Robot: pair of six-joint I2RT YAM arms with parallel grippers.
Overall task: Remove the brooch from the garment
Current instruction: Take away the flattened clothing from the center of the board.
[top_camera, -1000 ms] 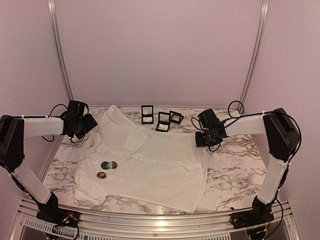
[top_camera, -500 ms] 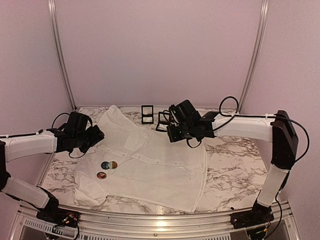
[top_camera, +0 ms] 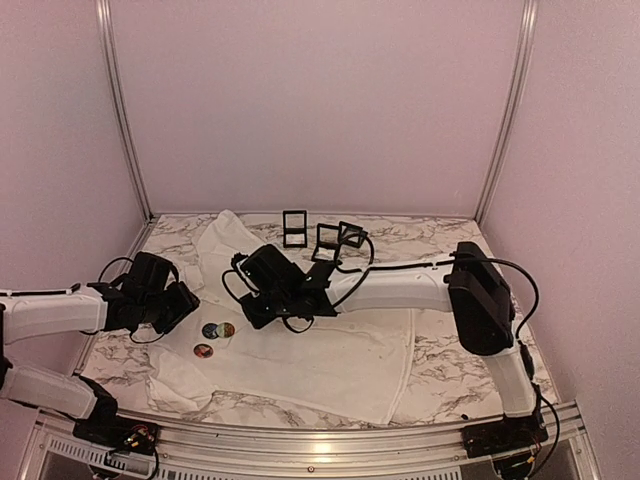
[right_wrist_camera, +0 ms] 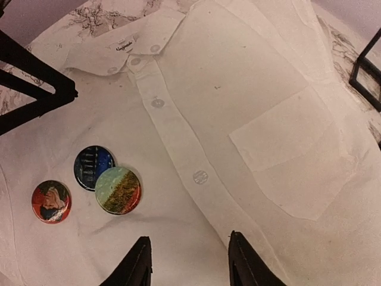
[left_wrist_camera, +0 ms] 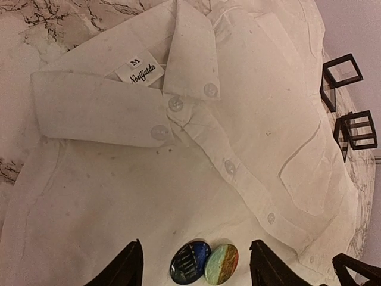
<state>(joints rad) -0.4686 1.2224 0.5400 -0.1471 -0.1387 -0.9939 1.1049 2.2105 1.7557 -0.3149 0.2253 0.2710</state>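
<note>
The garment, a white button-up shirt, lies spread flat on the marble table, collar to the left. Three round brooches sit on its chest near the collar: a dark blue one, a green-and-orange one overlapping it, and a red one apart from them. My left gripper hovers open to the left of the blue brooch and the green-and-orange brooch. My right gripper is open over the button placket, right of the brooches, with nothing between its fingers.
Three small black cube frames stand at the back of the table. The left gripper's fingers reach into the right wrist view at upper left. The right arm stretches across the shirt from the right.
The right arm has swung from the table's right side leftward across the shirt to beside the brooches. The left gripper has come forward and down from the back left toward them.
</note>
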